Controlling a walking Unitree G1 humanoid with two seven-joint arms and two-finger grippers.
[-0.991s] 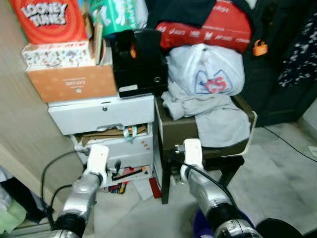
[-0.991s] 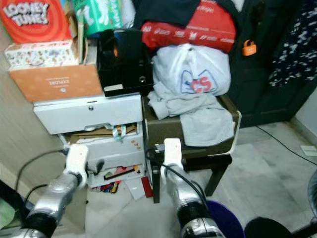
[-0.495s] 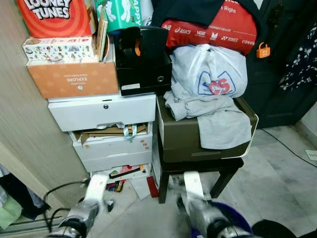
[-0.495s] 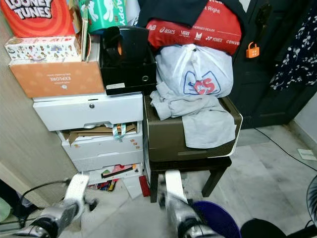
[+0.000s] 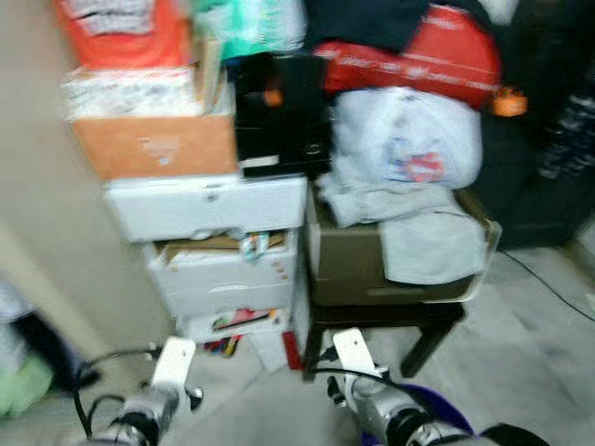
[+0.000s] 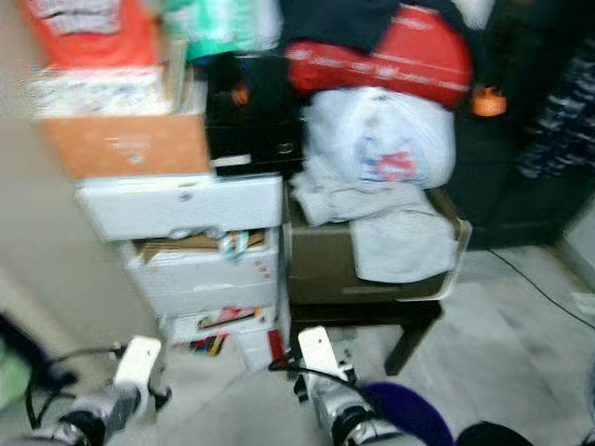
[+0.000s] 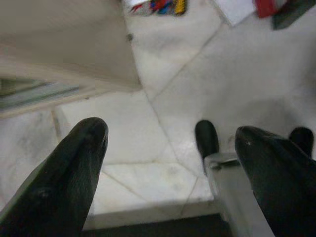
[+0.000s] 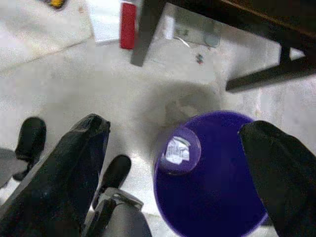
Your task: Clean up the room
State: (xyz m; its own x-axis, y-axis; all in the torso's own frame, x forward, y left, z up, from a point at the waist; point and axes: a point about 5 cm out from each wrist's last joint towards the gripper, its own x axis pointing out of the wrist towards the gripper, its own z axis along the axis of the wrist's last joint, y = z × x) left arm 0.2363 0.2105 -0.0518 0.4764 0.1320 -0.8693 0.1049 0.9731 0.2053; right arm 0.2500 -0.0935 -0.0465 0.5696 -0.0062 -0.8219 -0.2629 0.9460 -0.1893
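So the thing closest to being dealt with is the purple bin [image 8: 212, 173] on the floor. It sits right under the right tool [image 8: 173, 168], straight down between its two spread fingers, empty apart from one small white sticker or scrap on the bottom. The right arm is clearly the nearer one; the left tool [image 7: 168, 163] is off to the other side over bare floor tiles [image 7: 163, 94], also spread wide and holding nothing.

The clutter lies ahead of both tools, toward the drawers: one red flat box [image 8: 128, 25] beside the leg of the dark stool [image 5: 381, 321], long axis pointing away from the right tool, one white sheet [image 8: 104, 19] just next to it, and a little heap of colourful bits [image 7: 155, 6] further over, ahead of the left tool. I can't count those, too blurry.

My guess is the red box goes first, and it's a forward reach for the right arm, then back down to the bin.

Further out: four white drawers [image 5: 209, 206] stacked, one grey cloth [image 5: 418, 232] draped over one brown case [image 5: 358, 265], one white plastic bag [image 5: 404, 139] on top.
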